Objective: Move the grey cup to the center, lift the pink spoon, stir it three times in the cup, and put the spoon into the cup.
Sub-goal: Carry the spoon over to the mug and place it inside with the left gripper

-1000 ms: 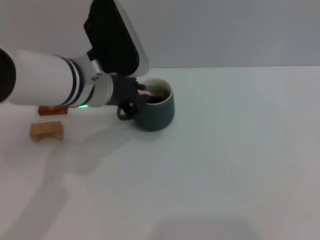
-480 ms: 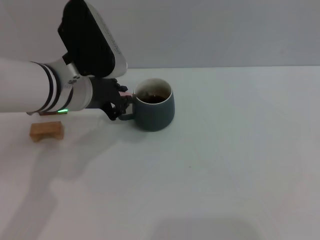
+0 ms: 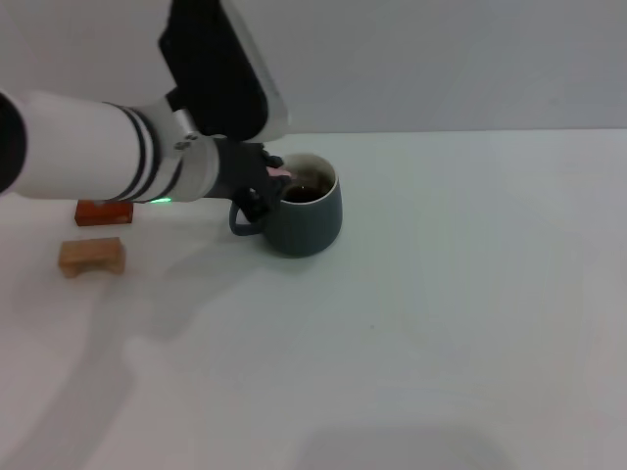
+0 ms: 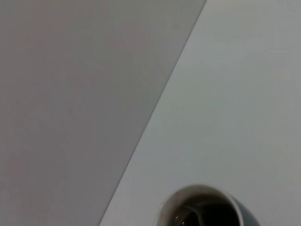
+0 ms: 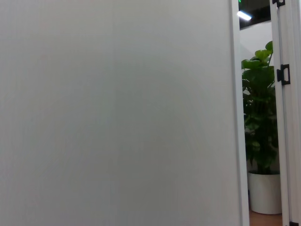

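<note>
Lighting: bright, even and diffuse across the head view; no hard glare on the table. Shadows: soft-edged, faint, cast by the left arm toward 7 o'clock over the table; a weak grey patch at 6 o'clock. A small green indicator glows under the arm. The arm's near end at 9 o'clock is blurred. Left wrist view: soft, low contrast, the grey cup slightly unfocused. Right wrist view: flat pale wall, a bright ceiling lamp at 1 o'clock.

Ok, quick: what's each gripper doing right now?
Left gripper: at the grey cup's rim, closed on the pink spoon.
Right gripper: out of view.
</note>
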Motion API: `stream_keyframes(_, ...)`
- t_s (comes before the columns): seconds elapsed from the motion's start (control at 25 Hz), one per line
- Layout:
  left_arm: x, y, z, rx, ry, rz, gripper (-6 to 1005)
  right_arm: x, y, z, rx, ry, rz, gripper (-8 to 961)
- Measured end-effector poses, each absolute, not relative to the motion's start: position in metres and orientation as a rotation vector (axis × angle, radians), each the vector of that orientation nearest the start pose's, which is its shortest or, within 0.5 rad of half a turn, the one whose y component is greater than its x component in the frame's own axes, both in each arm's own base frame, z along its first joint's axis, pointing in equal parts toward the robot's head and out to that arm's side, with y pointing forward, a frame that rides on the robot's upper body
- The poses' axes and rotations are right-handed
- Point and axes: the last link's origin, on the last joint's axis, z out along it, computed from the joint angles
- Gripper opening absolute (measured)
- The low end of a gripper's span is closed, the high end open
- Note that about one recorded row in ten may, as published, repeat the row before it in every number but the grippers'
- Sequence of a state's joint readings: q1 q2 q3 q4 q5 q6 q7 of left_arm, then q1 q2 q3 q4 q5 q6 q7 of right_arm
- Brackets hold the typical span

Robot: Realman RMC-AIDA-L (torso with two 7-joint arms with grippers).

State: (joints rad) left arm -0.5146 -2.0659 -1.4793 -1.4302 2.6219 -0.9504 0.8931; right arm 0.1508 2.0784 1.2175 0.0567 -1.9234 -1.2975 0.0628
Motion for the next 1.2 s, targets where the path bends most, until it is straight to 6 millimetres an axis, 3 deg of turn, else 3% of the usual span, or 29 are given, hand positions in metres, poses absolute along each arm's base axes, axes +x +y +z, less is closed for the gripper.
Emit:
stream_keyframes(0.32, -0.134, 0.381, -0.032, -2.489, 0.005, 0.28, 174, 0.467, 0.173, 0.085, -0.743, 0.721, 0.333, 819)
stream_keyframes(0.56, -0.149, 0.371, -0.024, -2.479, -0.048, 0.293, 176, 0.467, 0.175, 0.084, -0.75, 0.722, 0.334, 819)
stream_keyframes(0.76, -0.158, 0.375, -0.014, -2.442, -0.094, 0.285, 178, 0.466, 0.178, 0.084, -0.757, 0.72, 0.336, 819)
stream_keyframes(1.2, -0.141, 0.384, -0.017, -2.42, -0.033, 0.227, 182, 0.465, 0.182, 0.084, -0.764, 0.717, 0.336, 819)
